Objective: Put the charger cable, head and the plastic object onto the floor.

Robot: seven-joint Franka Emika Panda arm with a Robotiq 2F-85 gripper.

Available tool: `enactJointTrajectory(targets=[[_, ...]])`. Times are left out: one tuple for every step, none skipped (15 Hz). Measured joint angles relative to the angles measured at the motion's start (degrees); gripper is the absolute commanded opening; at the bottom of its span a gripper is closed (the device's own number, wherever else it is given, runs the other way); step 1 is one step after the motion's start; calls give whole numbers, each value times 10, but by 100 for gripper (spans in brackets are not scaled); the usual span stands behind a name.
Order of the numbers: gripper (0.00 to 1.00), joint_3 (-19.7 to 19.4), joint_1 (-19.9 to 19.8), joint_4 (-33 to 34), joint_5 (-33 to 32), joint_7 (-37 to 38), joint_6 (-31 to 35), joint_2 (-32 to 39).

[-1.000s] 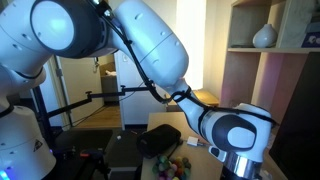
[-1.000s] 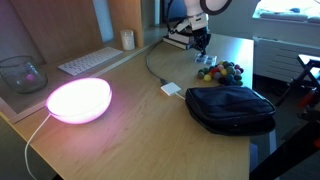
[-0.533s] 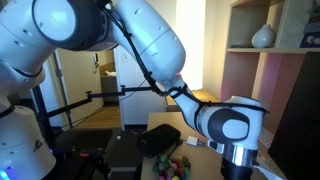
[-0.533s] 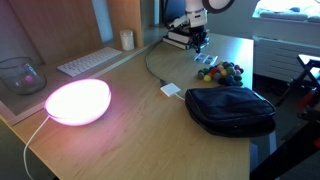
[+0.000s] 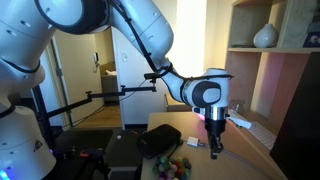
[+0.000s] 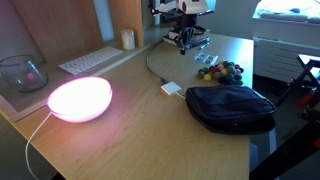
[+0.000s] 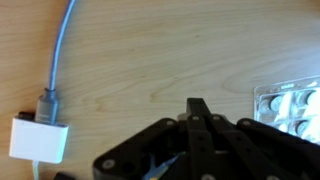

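Your fingers (image 7: pixel 198 118) are pressed together, holding nothing, above the bare desk (image 7: pixel 150 50); in the wrist view the plastic object (image 7: pixel 290 105) lies near them on the right; the head (image 7: pixel 38 140) lies farther left, the charger cable (image 7: pixel 58 50) plugged into it.

We logged on the pale wooden desk (image 6: pixel 120 130): a glowing pink dome lamp (image 6: pixel 78 100), a white keyboard (image 6: pixel 90 62) behind it, a glass bowl (image 6: pixel 22 73) at the edge, a black pouch (image 6: pixel 232 108). We noted a white vase (image 5: pixel 264 37) on a shelf (image 5: pixel 250 47).
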Motion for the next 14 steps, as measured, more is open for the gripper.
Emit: enactJointTrajectory(targets=[[0, 6, -6, -4, 2, 0, 0, 0], [0, 10, -13, -9, 4, 0, 0, 0], [0, 13, -23, -13, 7, 0, 0, 0], [0, 14, -31, -17, 12, 0, 0, 0], [0, 13, -40, -20, 17, 0, 0, -1], [0, 13, -48, -23, 19, 0, 0, -2], [0, 6, -50, -28, 28, 0, 2, -6], [0, -3, -49, -34, 40, 0, 3, -11], [0, -12, -47, -41, 48, 0, 6, -19], [0, -20, -44, -51, 53, 0, 10, -28], [0, -28, -40, -63, 54, 1, 16, -39], [0, -37, -35, -77, 54, 2, 23, -50], [0, -45, -30, -88, 54, 4, 27, -60], [0, -53, -23, -99, 54, 9, 29, -70]])
